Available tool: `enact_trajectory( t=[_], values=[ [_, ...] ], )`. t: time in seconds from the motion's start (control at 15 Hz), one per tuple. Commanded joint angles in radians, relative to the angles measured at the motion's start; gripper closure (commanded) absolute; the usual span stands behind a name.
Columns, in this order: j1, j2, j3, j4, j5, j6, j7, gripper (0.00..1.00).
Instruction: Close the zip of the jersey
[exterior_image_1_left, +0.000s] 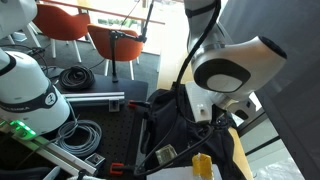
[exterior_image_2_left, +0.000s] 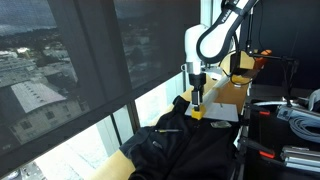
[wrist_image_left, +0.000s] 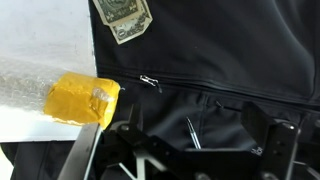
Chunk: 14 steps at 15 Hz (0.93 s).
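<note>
The black jersey lies crumpled on the bench beside the big window, and in an exterior view it covers the near end of the bench. The hand hangs from the white arm over the far edge of the jersey, just above a yellow block. In the wrist view its two fingers stand wide apart over the dark cloth with nothing between them, so it grips nothing. In that view the zip runs as a thin line from its small metal pull off to the right. The yellow block sits just left of the pull, on a pale surface. A banknote lies on the cloth farther off. I cannot tell how far the zip is shut.
</note>
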Motion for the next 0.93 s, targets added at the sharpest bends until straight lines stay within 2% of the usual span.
enact_trajectory(
  t=[0.0,0.87],
  values=[
    [0.026,0.077,-0.033,0.049,-0.065,0.027,0.053,0.0],
    [0.074,0.24,-0.07,0.133,-0.125,0.078,0.112,0.0]
  ],
)
